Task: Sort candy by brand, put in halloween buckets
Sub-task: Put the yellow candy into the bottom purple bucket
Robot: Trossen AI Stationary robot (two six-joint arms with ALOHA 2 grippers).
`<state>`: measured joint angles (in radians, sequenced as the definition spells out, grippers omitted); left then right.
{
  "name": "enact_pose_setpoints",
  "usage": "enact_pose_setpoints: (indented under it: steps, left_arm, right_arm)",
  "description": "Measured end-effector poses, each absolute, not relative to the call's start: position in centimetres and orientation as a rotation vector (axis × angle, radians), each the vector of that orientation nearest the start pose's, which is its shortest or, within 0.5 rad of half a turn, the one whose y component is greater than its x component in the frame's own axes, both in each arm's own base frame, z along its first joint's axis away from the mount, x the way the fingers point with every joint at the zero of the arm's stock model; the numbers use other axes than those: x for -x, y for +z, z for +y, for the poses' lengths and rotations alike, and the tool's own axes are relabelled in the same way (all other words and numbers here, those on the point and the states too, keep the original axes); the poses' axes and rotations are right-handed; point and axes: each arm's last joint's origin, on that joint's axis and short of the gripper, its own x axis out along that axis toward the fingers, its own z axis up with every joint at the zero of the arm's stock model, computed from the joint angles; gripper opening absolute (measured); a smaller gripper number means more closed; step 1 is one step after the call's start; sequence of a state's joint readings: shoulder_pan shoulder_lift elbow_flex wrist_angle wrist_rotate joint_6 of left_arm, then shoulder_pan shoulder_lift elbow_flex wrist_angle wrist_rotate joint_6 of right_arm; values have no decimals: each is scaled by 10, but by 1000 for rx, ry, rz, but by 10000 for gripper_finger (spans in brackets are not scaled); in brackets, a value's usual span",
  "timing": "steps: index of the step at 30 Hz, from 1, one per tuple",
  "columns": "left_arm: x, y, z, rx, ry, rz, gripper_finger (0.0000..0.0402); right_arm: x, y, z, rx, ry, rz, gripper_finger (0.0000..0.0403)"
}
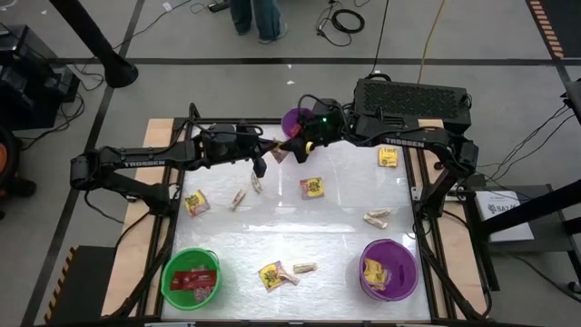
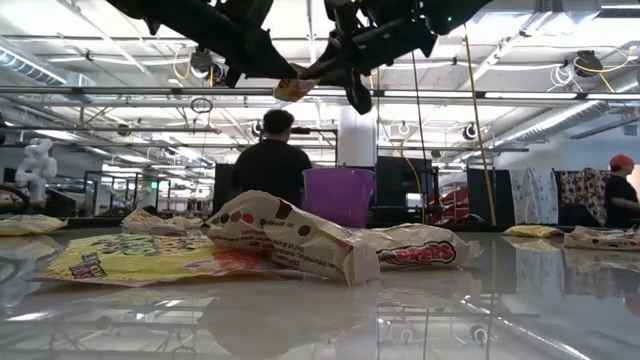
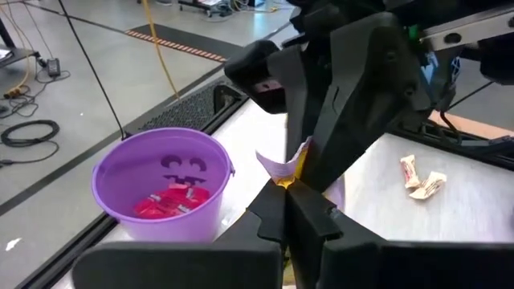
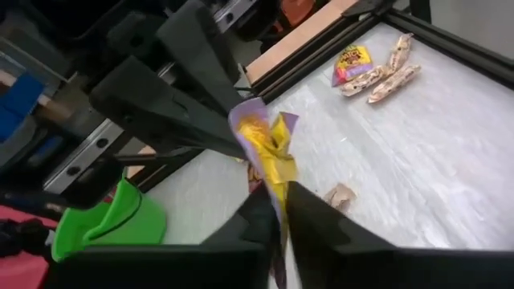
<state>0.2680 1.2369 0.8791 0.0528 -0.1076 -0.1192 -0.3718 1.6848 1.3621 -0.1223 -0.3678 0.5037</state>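
Pinched between both sets of fingers, left (image 3: 291, 193) and right (image 4: 277, 205), hangs one yellow-and-purple crinkled packet (image 4: 269, 148) (a handover); left should release only once right holds firm.

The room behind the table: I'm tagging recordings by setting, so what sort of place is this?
Most likely a robotics lab or workshop, not a home. The low view shows an open ceiling hung with pipes and cables, a person among workstations, and the high view shows loose cables on a bare floor.
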Motion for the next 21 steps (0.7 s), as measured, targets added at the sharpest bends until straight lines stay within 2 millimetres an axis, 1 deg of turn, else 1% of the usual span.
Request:
enact_pose_setpoints:
  steps: [1,4,9,12,14,17,19,21]
  left_arm:
    - [-265,294,76,137,388,289,12]
    - [-265,292,76,101,382,314,38]
    - [-264,290,76,97,381,345,111]
    - [-263,288,75,98,380,362,152]
    - [-262,286,75,101,381,392,171]
    - [-260,281,75,105,382,443,186]
    - [-259,279,75,102,382,474,189]
    - [-258,278,76,104,387,483,189]
  right_arm:
    - [-364,304,-131,-646,-106,408,12]
    - [-364,303,-130,-651,-108,414,10]
    - [-361,305,-130,-637,-90,425,3]
    - [-352,308,-129,-629,-91,473,1]
    - [-342,311,-125,-621,-94,535,1]
    - [-320,317,-115,-641,-73,655,1]
    - [-303,323,-104,-698,-29,746,1]
    - [-286,328,-88,-774,11,847,1]
